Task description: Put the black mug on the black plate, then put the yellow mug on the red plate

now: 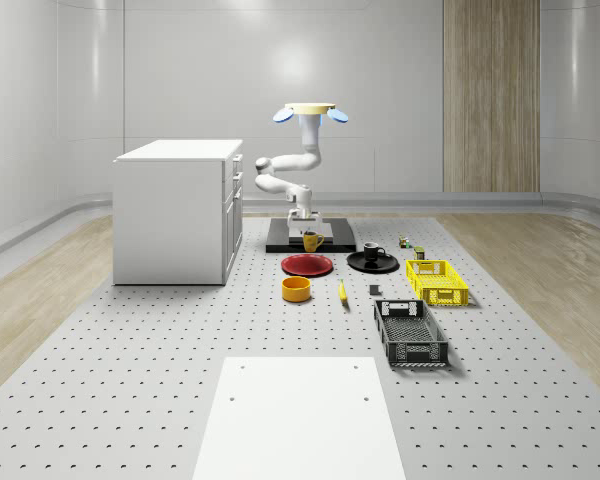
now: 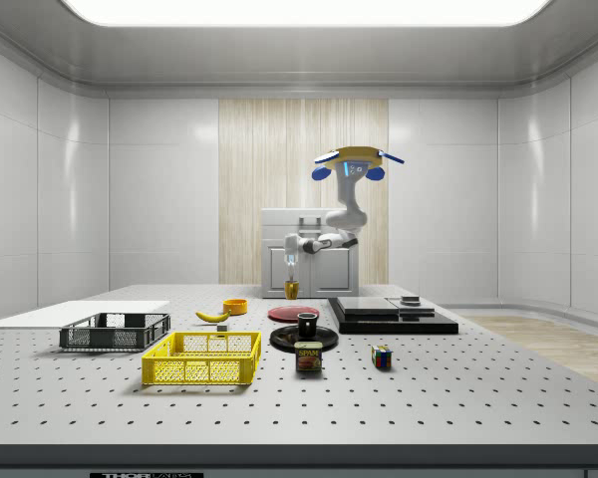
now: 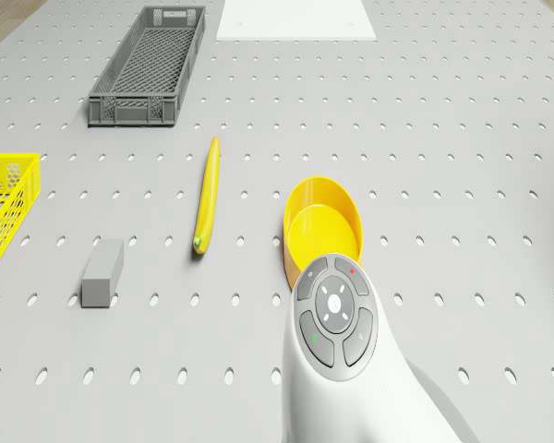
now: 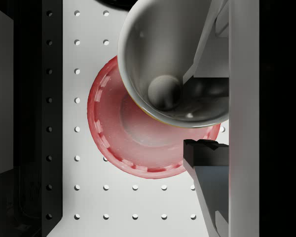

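The perforated tabletop [image 1: 130,350] carried everything, with the red plate [image 1: 307,265] as the landmark near its middle. A white cabinet [image 1: 175,210] stood well apart from the red plate, toward the whole-scene view's left. The drone [image 1: 310,113] hovered high above the tabletop, behind the red plate and over a flat black platform [image 1: 280,240], with its white arm [image 1: 285,175] bent downward. A grey crate [image 1: 411,332] and a yellow basket [image 1: 437,281] lay to the whole-scene view's right of the red plate, nearer the camera. The black plate [image 1: 373,262] sat just beside the red plate on that same side, and the black mug [image 1: 373,252] stood upright on it. A yellow bowl [image 1: 296,289] rested just in front of the red plate, with a banana [image 1: 342,292] near it. The end effector [image 1: 307,229] hung above the red plate's far edge, clamped on the yellow mug [image 1: 312,241], which was held upright in the air; in the wrist view one finger [image 4: 207,158] pressed the mug's rim with the plate below.
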You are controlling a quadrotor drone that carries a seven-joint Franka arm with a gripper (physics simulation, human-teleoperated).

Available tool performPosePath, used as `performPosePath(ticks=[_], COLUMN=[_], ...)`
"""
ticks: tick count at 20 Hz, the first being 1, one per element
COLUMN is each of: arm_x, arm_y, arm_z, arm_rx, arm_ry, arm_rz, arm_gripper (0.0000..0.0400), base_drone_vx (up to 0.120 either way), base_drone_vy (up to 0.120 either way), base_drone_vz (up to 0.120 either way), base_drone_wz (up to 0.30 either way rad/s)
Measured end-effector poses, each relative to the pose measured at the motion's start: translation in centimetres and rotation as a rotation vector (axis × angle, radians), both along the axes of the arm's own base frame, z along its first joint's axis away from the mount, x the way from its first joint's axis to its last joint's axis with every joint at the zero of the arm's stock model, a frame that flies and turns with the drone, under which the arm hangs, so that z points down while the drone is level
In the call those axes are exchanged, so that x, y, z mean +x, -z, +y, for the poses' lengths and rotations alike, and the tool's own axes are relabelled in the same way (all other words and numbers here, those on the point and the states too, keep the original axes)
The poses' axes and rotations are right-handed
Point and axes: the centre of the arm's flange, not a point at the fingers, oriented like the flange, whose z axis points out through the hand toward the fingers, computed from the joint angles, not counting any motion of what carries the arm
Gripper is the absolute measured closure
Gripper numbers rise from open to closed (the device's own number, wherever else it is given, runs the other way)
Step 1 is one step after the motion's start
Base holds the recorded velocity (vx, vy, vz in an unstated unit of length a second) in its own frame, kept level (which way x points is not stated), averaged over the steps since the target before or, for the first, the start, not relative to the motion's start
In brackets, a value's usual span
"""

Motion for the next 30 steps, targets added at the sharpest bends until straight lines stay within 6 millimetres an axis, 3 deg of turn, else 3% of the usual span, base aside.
performPosePath(ticks=[21, 25, 27, 30], arm_x=[0.0, 0.0, 0.0, 0.0], arm_y=[-5.7, -6.5, -6.5, -5.9], arm_z=[2.0, 2.1, 2.1, 2.1], arm_rx=[0.000, 0.000, 0.000, 0.000], arm_ry=[0.000, 0.000, 0.000, 0.000], arm_rz=[0.000, 0.000, 0.000, 0.000], arm_gripper=[0.0290, 0.0116, 0.0070, 0.0033], base_drone_vx=[0.000, 0.000, 0.000, 0.000], base_drone_vy=[0.000, 0.000, 0.000, 0.000], base_drone_vz=[0.000, 0.000, 0.000, 0.000], base_drone_wz=[0.000, 0.000, 0.000, 0.000])
